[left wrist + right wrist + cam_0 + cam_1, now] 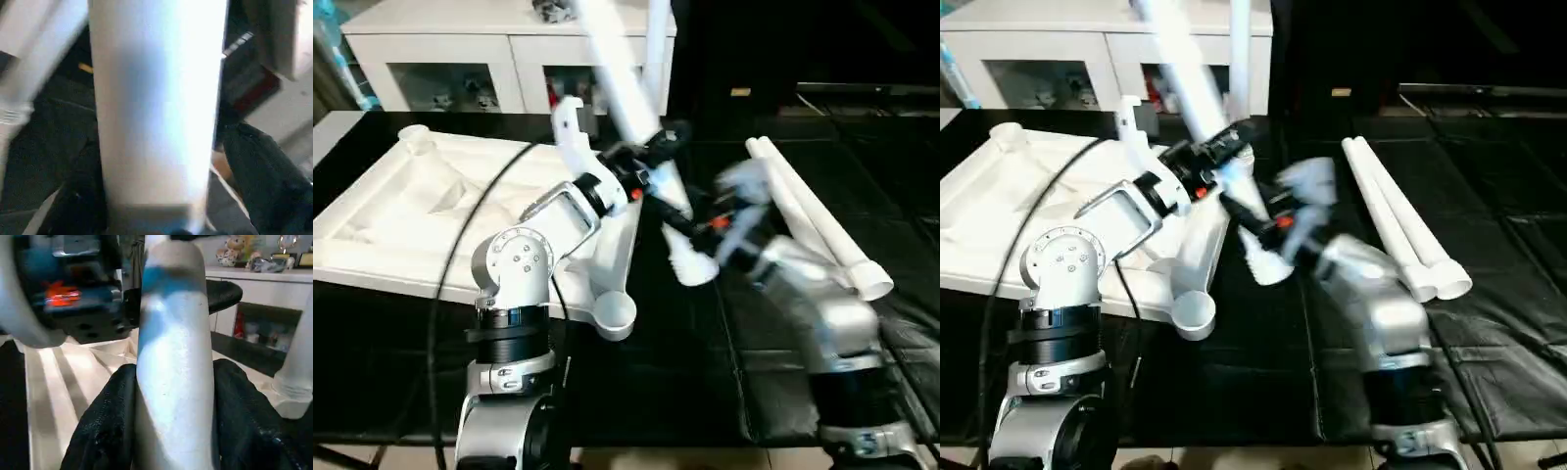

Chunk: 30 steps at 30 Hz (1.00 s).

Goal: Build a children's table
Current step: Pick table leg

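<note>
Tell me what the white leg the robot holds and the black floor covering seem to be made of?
The leg looks like smooth plastic tube: even white, soft sheen, hollow ends on the spare legs. The black covering looks like thin matte sheeting, perhaps fabric or film, judging by its creases and seams.

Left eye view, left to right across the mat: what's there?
Upside-down tabletop → left gripper holding a raised leg → right gripper on the same leg's lower end → two spare legs lying side by side.
</note>
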Motion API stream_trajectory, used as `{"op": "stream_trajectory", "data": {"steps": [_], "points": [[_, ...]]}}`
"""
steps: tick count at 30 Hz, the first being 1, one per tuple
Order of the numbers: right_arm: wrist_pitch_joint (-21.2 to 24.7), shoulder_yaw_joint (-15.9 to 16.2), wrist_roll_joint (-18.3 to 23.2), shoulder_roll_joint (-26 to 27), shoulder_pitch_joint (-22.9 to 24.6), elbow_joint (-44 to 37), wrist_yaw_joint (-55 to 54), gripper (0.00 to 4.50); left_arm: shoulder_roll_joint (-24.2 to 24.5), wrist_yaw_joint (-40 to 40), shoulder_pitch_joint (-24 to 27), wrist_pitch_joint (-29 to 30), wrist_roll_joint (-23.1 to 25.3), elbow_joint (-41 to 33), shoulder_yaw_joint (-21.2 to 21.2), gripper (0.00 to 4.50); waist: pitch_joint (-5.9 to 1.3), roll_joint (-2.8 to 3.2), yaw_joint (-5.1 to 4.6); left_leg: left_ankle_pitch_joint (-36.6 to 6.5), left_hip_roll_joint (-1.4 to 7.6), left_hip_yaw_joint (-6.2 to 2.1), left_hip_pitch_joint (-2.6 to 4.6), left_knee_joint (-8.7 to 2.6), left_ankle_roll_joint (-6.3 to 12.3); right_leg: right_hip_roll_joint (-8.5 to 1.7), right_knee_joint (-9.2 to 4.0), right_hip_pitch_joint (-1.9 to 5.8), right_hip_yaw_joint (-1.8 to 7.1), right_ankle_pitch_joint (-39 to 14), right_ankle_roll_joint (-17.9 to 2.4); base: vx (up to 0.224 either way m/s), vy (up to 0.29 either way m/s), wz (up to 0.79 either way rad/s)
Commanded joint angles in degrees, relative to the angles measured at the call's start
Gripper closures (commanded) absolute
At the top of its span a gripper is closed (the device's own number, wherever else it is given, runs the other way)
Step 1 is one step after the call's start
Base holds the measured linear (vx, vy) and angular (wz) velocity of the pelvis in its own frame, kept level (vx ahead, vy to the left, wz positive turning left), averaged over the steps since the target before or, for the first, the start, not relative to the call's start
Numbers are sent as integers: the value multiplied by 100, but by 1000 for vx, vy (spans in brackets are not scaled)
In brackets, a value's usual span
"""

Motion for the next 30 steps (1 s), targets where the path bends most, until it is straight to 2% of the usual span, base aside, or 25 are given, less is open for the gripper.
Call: {"op": "stream_trajectory", "data": {"steps": [1,5,8,9,13,14,15,19,20,21,22,23,26,28,30], "points": [[-196,20,-144,33,-81,-13,-137,266,-357,236,-164,-155,146,89,68,126,-458,-93,2,-374,149,-42,41,-308,348,-402,-394,372,267,-603,-942,0,0,0],[-390,126,-305,50,-100,88,-216,266,-341,412,-125,-355,339,105,-51,155,-465,-78,7,-339,162,-46,52,-306,358,-400,-379,368,269,-479,-974,0,0,0],[-489,156,-392,66,-101,137,-275,266,-407,629,-144,-453,264,81,-47,175,-462,-87,0,-379,156,-43,43,-306,353,-402,-370,374,271,-409,-1038,0,0,0],[-525,164,-438,75,-125,180,-309,266,-448,687,-178,-489,193,90,-17,194,-466,-100,-4,-376,154,-40,41,-302,360,-403,-367,382,272,-398,-1045,0,0,0],[-595,200,-525,72,-163,245,-336,266,-517,687,-214,-529,96,91,9,217,-461,-89,1,-398,150,-36,43,-299,354,-403,-374,377,273,-493,-1032,0,0,0],[-601,214,-544,70,-171,256,-344,266,-523,688,-213,-534,104,90,7,228,-462,-78,-7,-404,154,-38,50,-297,355,-395,-375,369,272,-477,-1028,0,0,0],[-596,228,-559,72,-187,267,-355,266,-532,718,-220,-536,97,95,24,239,-465,-36,-3,-397,155,-46,52,-295,348,-396,-365,368,270,-457,-1035,0,0,0],[-616,267,-632,91,-210,295,-411,266,-514,831,-226,-609,29,122,29,265,-469,-26,-14,-435,158,-50,52,-295,328,-389,-367,373,268,-332,-1073,0,0,0],[-512,216,-437,153,-211,334,-296,266,-481,851,-243,-649,39,153,24,265,-475,-6,-15,-468,155,-53,59,-295,334,-391,-359,378,267,-310,-1096,0,0,0],[-418,191,-332,177,-204,342,-238,210,-450,867,-260,-683,45,182,16,269,-474,-11,-16,-479,161,-55,59,-296,335,-392,-365,377,267,-300,-1100,0,0,0],[-391,193,-331,173,-206,349,-238,210,-420,870,-281,-707,47,211,14,269,-473,-22,-20,-498,160,-57,58,-300,340,-389,-363,385,264,-286,-1112,0,0,0],[-284,202,-259,171,-174,285,-175,196,-319,832,-335,-755,47,271,-1,269,-475,6,-15,-496,157,-58,59,-295,336,-388,-360,382,263,-277,-1118,0,0,0],[-230,193,-256,173,-157,259,-180,180,-224,790,-372,-786,79,304,-28,270,-472,-10,-14,-523,161,-59,63,-304,307,-386,-365,383,264,-281,-1115,0,0,0],[-213,93,-243,201,-157,277,-283,158,-44,694,-423,-830,170,352,-83,270,-474,-9,-13,-551,161,-58,74,-304,284,-394,-371,375,266,-330,-1109,0,0,0],[63,-88,-91,241,-177,269,-410,144,146,610,-489,-874,207,450,-62,270,-474,-9,-11,-552,158,-63,80,-310,285,-395,-371,380,265,-377,-1094,0,0,0]]}}
